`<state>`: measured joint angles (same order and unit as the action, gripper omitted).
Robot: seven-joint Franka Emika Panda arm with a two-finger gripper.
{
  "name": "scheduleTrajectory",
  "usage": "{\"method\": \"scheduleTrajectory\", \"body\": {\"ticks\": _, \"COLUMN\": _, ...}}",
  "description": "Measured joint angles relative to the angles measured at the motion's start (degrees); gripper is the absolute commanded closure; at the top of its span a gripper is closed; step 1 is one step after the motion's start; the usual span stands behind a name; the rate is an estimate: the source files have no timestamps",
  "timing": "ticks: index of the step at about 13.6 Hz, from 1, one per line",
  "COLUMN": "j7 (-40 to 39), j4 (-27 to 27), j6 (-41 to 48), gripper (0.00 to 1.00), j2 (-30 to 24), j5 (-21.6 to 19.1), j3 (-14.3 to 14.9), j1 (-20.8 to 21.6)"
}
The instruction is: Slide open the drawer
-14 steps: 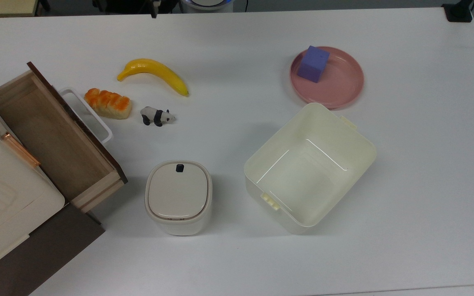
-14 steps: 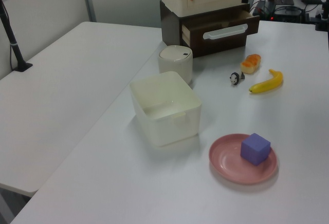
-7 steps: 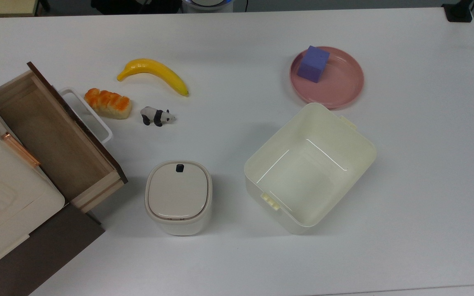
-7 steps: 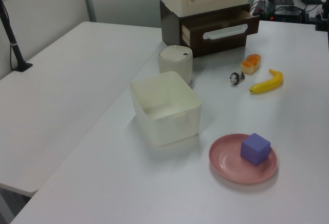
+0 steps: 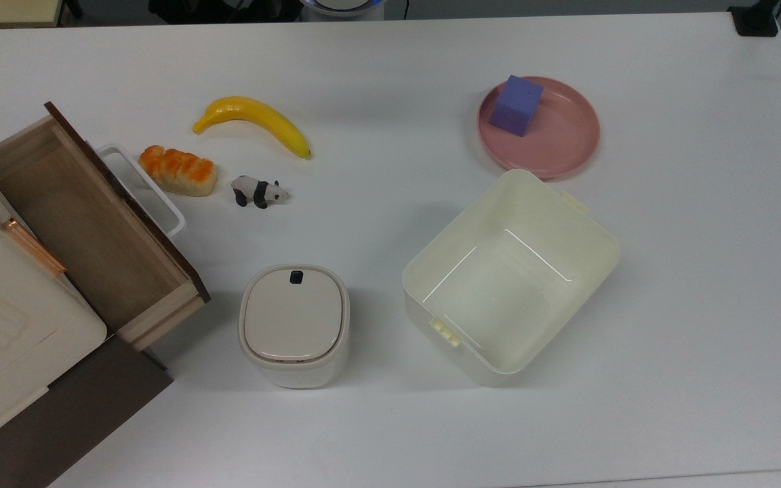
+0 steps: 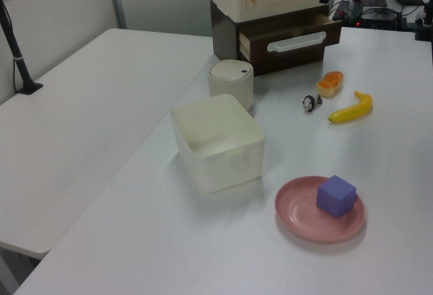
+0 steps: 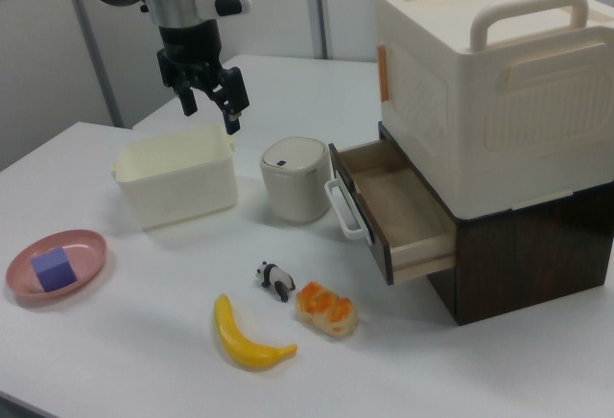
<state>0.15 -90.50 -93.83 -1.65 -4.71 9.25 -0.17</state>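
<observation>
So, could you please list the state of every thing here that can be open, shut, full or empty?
drawer: pulled open, nothing inside
white lidded bin: lid shut
cream open box: no lid, empty
pink plate: holds a purple cube
gripper: fingers open, holding nothing, raised above the table

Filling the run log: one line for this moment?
drawer: pulled open, empty | gripper: open, raised, holding nothing, clear of handle
</observation>
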Motion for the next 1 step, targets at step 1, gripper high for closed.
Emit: {"method": "scheduleTrajectory", "body": {"ticks": 1, "j7": 0.0, "j4": 0.0, "j6": 0.0, "gripper": 0.00, "j2": -0.1, "j5": 0.0, "j3": 0.0, "j1": -0.1}}
